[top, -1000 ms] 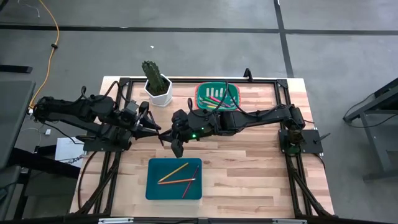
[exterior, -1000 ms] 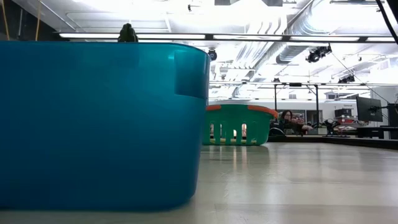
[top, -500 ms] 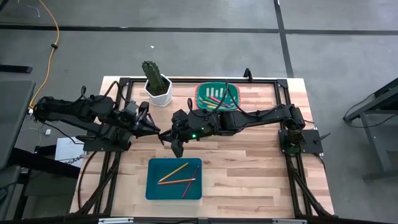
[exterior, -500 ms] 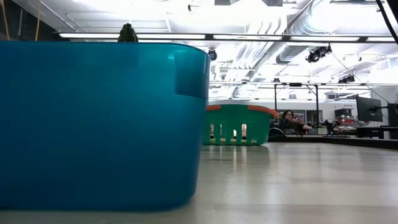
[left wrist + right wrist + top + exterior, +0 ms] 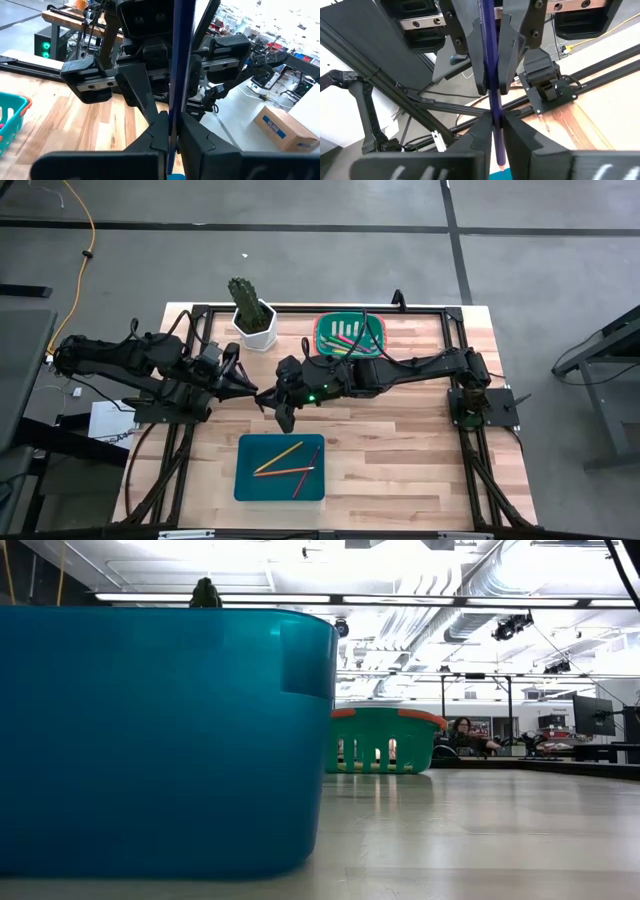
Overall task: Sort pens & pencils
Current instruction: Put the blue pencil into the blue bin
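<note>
Both dark arms meet tip to tip above the table's left-centre. The left gripper (image 5: 252, 392) and the right gripper (image 5: 268, 399) face each other, both pairs of fingers clamped on one dark blue pencil (image 5: 490, 75).

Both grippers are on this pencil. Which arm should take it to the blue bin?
Left. Both pinch the blue pencil, but the right gripper is starting to open; the left gripper is shut on it.
</note>
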Controlling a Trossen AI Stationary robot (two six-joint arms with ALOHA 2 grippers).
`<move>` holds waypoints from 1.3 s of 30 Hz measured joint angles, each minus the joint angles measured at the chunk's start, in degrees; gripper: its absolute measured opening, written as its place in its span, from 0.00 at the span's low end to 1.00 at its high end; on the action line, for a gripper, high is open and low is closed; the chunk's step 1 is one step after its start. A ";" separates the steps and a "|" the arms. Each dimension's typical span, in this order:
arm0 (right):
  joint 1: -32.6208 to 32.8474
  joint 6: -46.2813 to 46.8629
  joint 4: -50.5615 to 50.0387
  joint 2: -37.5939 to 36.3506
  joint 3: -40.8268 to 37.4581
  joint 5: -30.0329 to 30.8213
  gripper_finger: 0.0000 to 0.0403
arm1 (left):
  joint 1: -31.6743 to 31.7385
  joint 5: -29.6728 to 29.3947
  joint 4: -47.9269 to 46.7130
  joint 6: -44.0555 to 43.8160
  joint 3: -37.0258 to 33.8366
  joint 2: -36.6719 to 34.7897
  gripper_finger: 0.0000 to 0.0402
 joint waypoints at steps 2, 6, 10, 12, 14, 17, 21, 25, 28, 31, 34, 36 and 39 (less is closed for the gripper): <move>-0.02 0.04 0.02 0.00 0.00 0.00 0.11 | 0.00 -0.04 0.00 0.05 0.00 0.00 0.05; 0.00 0.24 0.08 0.00 0.00 0.25 0.20 | 0.00 -0.04 -0.04 0.24 0.00 0.02 0.09; -0.02 -0.47 -0.05 0.00 0.00 0.36 0.28 | 0.00 0.38 -0.07 0.22 0.00 -0.02 0.07; -0.04 -1.13 -1.07 0.00 0.00 0.39 0.30 | 0.01 1.08 -0.16 0.21 0.00 -0.02 0.05; -0.13 -1.10 -2.40 0.01 0.00 0.39 0.31 | 0.01 2.08 -0.72 -0.07 -0.01 -0.19 0.04; -0.13 -1.31 -4.36 -0.16 0.00 0.39 0.32 | 0.00 3.64 -1.15 -0.24 -0.02 -0.29 0.05; -0.42 -2.37 -9.01 -0.99 -0.04 0.82 0.32 | 0.00 4.47 -3.57 -0.23 -0.02 -0.50 0.10; -0.86 -2.82 -16.58 -2.46 -0.04 4.15 0.32 | 0.00 5.03 -7.11 -0.24 -0.04 -0.46 0.09; -1.18 -2.55 -23.27 -3.40 -0.04 6.71 0.32 | 0.00 5.58 -8.94 -0.24 -0.04 -0.01 0.06; -1.30 -2.32 -28.63 -4.35 -0.04 9.60 0.32 | 0.00 6.57 -10.31 -0.18 -0.04 0.71 0.04; -1.25 -0.79 -34.36 -5.37 -0.04 11.97 0.32 | -0.01 7.87 -10.10 -0.15 -0.04 2.12 0.06; -1.11 0.27 -37.47 -6.11 -0.04 13.79 0.32 | -0.04 8.44 -9.92 -0.09 -0.03 3.46 0.08; -0.53 1.27 -40.83 -7.43 -0.04 15.95 0.32 | -1.19 8.92 -9.59 -0.24 -0.04 5.68 0.09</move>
